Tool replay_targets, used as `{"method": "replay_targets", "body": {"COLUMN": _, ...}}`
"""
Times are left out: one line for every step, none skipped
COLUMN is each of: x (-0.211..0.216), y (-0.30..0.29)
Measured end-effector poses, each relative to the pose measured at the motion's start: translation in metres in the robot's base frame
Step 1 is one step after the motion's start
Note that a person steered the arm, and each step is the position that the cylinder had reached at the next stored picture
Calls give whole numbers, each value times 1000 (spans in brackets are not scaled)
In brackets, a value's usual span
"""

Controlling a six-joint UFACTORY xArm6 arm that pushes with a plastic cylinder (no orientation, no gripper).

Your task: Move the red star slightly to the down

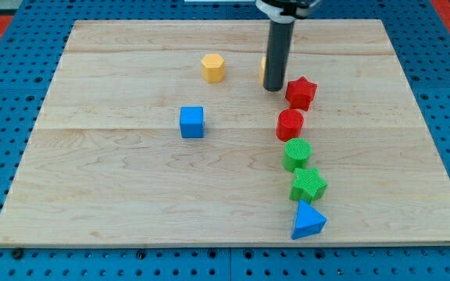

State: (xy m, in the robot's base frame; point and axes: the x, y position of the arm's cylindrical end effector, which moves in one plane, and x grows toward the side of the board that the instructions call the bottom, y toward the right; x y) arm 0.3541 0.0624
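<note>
The red star point(301, 93) lies on the wooden board point(131, 179) right of centre, near the view's top. My tip point(273, 88) rests on the board just left of the star, close to its upper-left side, with a thin gap showing. The dark rod rises from there to the view's top edge. A red cylinder point(290, 124) sits directly below the star, close to it.
A yellow block point(263, 70) is mostly hidden behind the rod. A yellow hexagon point(212, 68) lies left of it. A blue cube point(192, 122) sits mid-board. Below the red cylinder run a green cylinder point(297, 154), a green star point(308, 185) and a blue triangle point(308, 221).
</note>
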Motion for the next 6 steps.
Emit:
{"method": "replay_targets", "body": {"x": -15, "y": -2}}
{"method": "replay_targets", "body": {"x": -22, "y": 1}}
{"method": "replay_targets", "body": {"x": -22, "y": 47}}
{"method": "replay_targets", "body": {"x": -20, "y": 116}}
{"method": "replay_targets", "body": {"x": 6, "y": 128}}
{"method": "replay_targets", "body": {"x": 10, "y": 108}}
